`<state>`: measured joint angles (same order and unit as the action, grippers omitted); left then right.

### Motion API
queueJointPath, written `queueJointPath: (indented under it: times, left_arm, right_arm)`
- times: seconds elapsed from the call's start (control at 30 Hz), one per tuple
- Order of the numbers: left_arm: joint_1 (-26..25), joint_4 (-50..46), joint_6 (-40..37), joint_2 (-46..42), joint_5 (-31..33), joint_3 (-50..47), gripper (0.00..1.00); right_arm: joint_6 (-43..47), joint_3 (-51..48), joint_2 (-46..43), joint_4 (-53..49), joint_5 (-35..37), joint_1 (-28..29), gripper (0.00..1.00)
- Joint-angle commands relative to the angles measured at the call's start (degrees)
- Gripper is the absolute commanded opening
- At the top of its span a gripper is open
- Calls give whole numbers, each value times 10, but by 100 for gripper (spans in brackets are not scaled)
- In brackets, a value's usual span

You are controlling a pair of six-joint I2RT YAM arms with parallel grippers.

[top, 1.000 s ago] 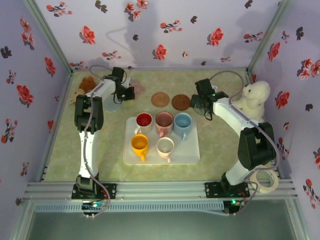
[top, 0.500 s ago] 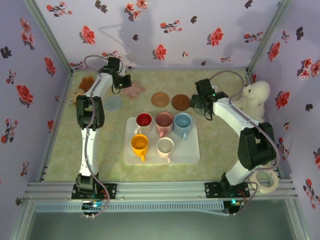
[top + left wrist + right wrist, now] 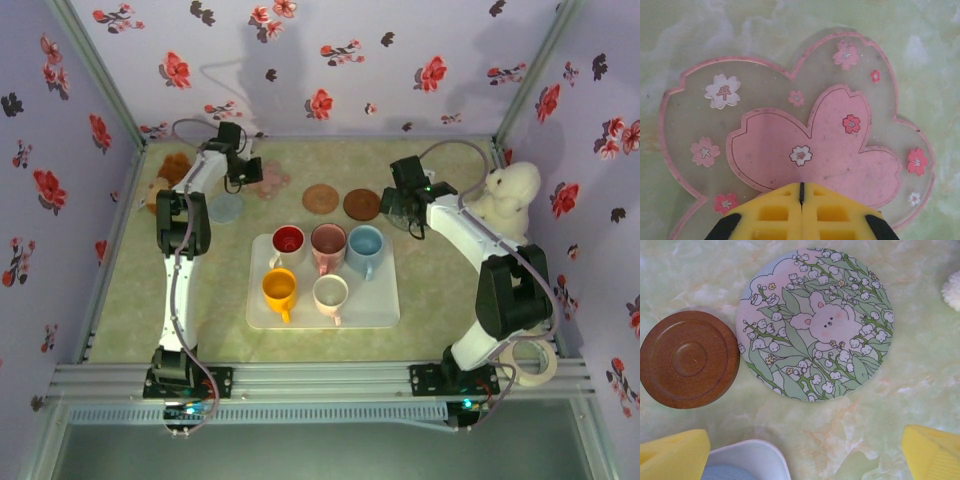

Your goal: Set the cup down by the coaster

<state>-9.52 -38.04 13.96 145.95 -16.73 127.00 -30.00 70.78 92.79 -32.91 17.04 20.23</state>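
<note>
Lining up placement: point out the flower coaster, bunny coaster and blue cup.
flower coaster [image 3: 805, 150], left wrist view, pink centre.
bunny coaster [image 3: 822, 322], right wrist view, bunny's face.
blue cup [image 3: 366, 242], top external view, inside.

I can read no text, number, brand or sign anywhere in my feeds. The round coaster [image 3: 817, 322] carries a drawn rabbit among small white bell flowers, and the blossom-shaped coaster [image 3: 795, 140] carries printed pink and white flowers. Both are pictures, with no lettering I can make out.
</note>
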Motion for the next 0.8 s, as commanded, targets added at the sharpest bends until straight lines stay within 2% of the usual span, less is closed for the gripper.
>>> queueJointPath:
  times: [0.0, 0.33, 0.77]
  left_arm:
    - [-32, -59, -23, 10, -29, -40, 2]
    - [-54, -51, -31, -36, -65, -129, 1]
    - [-57, -33, -18, -70, -68, -228, 0]
  right_arm:
    - [9, 9, 0, -13, 18, -4, 99]
    - [9, 1, -9, -8, 18, -4, 99]
    - [10, -14, -24, -5, 18, -5, 99]
